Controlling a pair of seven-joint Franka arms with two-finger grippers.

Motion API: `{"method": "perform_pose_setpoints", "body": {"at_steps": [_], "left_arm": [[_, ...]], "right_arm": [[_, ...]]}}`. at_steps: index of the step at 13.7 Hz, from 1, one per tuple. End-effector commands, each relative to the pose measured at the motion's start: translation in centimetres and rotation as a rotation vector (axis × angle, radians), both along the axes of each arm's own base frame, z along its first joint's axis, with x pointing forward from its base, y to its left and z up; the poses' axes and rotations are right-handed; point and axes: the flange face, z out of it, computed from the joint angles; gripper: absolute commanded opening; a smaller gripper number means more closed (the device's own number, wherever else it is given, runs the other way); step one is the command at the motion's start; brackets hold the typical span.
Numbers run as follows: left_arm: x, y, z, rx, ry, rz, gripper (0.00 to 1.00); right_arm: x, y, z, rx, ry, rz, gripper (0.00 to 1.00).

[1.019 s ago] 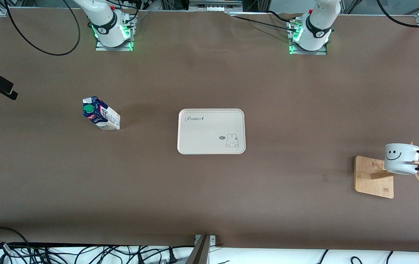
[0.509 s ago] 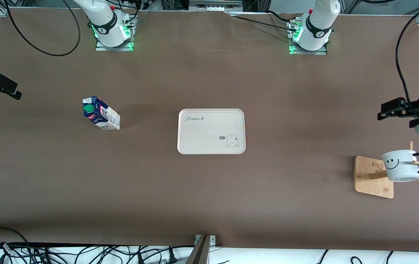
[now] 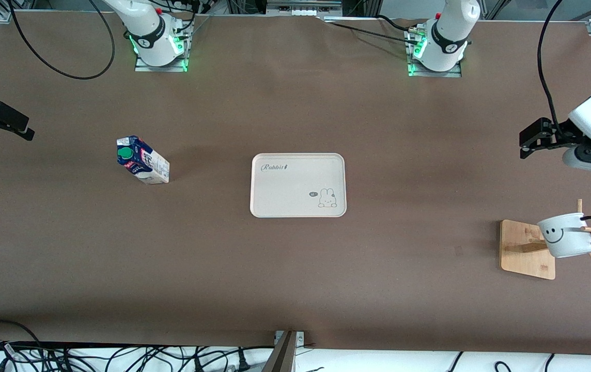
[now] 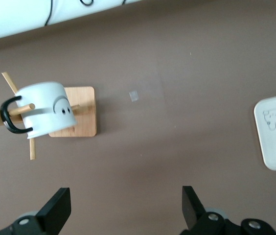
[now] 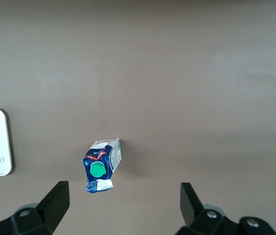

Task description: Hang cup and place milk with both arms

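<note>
The cup [image 3: 566,236], a white mug with a smiley face, hangs by its black handle on a peg of the wooden rack [image 3: 527,249]; it shows in the left wrist view too, cup [image 4: 45,113]. My left gripper [image 3: 529,138] is open over bare table beside the rack, holding nothing; its fingers [image 4: 55,211] stand wide apart. The milk [image 3: 142,160] stands upright toward the right arm's end of the table. My right gripper [image 3: 16,126] is open in the air at that end, apart from the milk [image 5: 100,164].
A cream tray [image 3: 298,206] with a rabbit print lies mid-table between milk and rack, and its edge shows in both wrist views. Cables trail along the table's front edge and near both arm bases.
My left arm has come into view from the table's end and drawn away from the rack. The cup has tipped slightly on its peg. The right gripper has crept slightly inward.
</note>
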Motion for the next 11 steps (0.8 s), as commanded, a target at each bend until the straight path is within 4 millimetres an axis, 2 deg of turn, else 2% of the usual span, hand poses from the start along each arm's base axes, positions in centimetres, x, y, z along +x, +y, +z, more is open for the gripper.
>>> {"method": "perform_pose_setpoints", "body": {"at_steps": [1,2,6,7,10,11], "left_arm": [[-5.2,3.2,-1.4,-0.058,-0.025,0.053,1.00],[-5.9,3.3,-2.0,-0.055,-0.013,0.057,1.00],[-6.1,3.8,-2.0,-0.050,-0.002,0.068,1.00],[-5.7,4.0,-2.1,-0.048,0.006,0.070,1.00],[-2.6,3.5,-2.7,-0.040,0.009,0.064,1.00],[-2.6,3.4,-2.7,-0.039,0.032,0.052,1.00]], "right_arm": [[-0.1,-1.3,0.2,-0.001,0.006,-0.029,1.00],[-0.1,-1.3,0.2,-0.002,0.006,-0.029,1.00],[-0.1,-1.0,0.2,-0.002,0.006,-0.025,1.00],[-0.1,-1.1,0.1,-0.004,0.008,-0.025,1.00],[-0.1,-0.9,0.2,-0.007,0.007,-0.022,1.00],[0.0,-0.9,0.1,-0.019,0.007,-0.019,1.00]]}}
